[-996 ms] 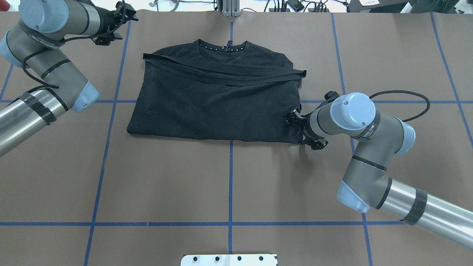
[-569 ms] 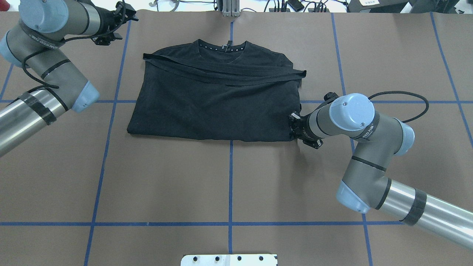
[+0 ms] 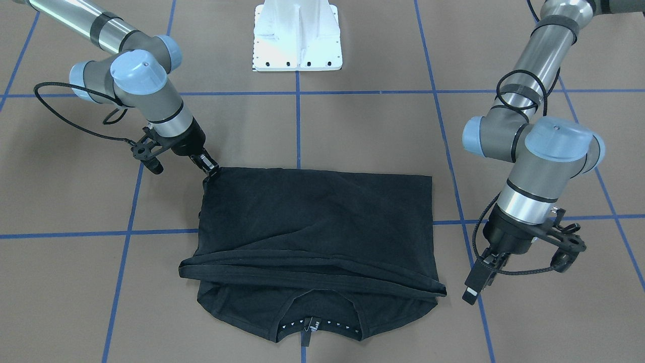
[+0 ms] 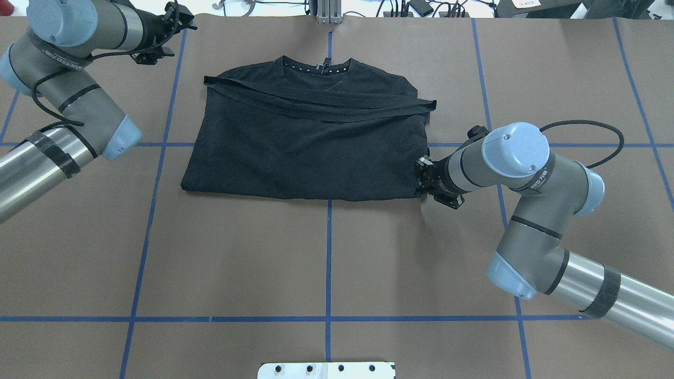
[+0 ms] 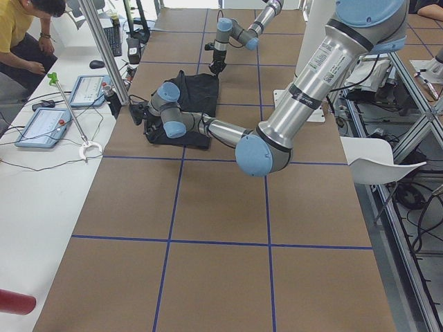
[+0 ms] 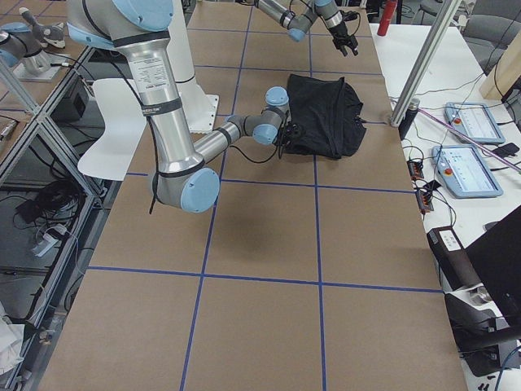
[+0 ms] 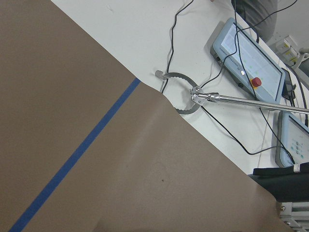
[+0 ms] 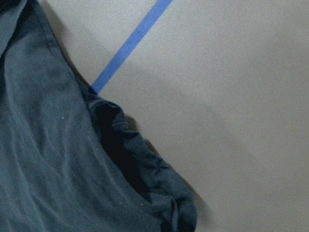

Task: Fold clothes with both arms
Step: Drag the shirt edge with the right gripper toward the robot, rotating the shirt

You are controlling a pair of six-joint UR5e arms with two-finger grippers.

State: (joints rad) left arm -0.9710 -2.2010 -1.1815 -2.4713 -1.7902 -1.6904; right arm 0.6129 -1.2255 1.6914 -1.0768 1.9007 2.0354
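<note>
The black short-sleeved T-shirt (image 4: 310,152) lies on the brown table (image 4: 326,252), hem folded up, one corner clamped in the black right gripper (image 3: 210,170); the left gripper (image 3: 471,295) I cannot tell; side folds seem left.

T-shirt (image 4: 310,152): black, white-dotted neck lining
Table (image 4: 237,252): brown, blue grid lines
Left arm (image 4: 79,100), right arm (image 4: 532,210): grey, light-blue caps
Base (image 3: 297,35): white
</note>
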